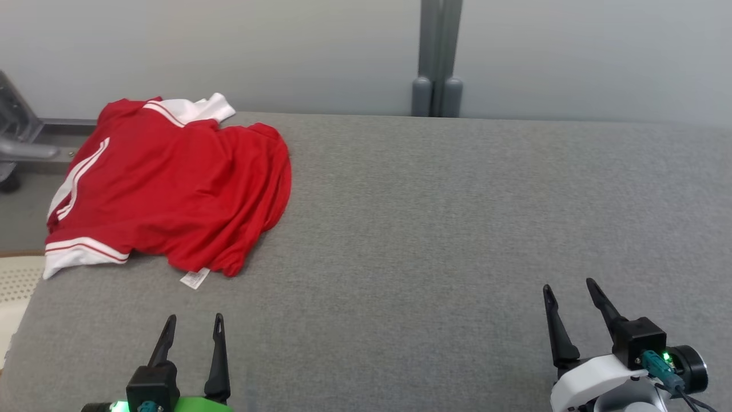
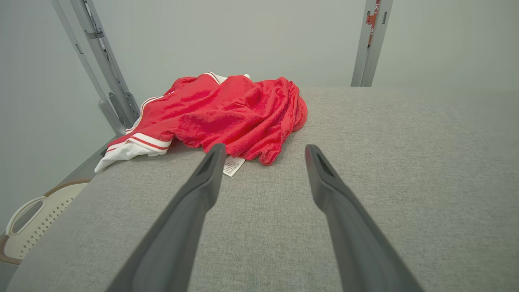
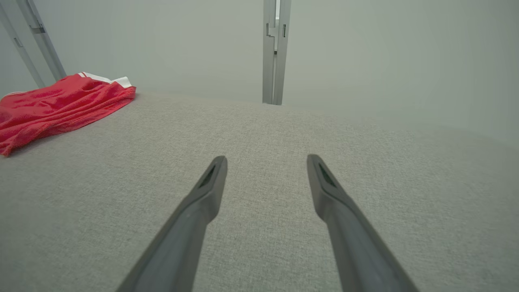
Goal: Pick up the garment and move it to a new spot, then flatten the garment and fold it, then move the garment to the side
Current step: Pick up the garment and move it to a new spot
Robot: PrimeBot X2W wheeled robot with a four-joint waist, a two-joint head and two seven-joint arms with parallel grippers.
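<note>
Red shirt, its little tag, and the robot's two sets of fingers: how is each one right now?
red shirt: crumpled, unfolded, lying at the far left of the grey table, not held.
tag: poking out at the shirt's near edge, flat on the table.
left fingers: open, empty, apart from the shirt.
right fingers: open, empty, over bare table.

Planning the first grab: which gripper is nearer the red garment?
Left. The left gripper sits close in front of the red garment; the right gripper is far across the grey surface.
</note>
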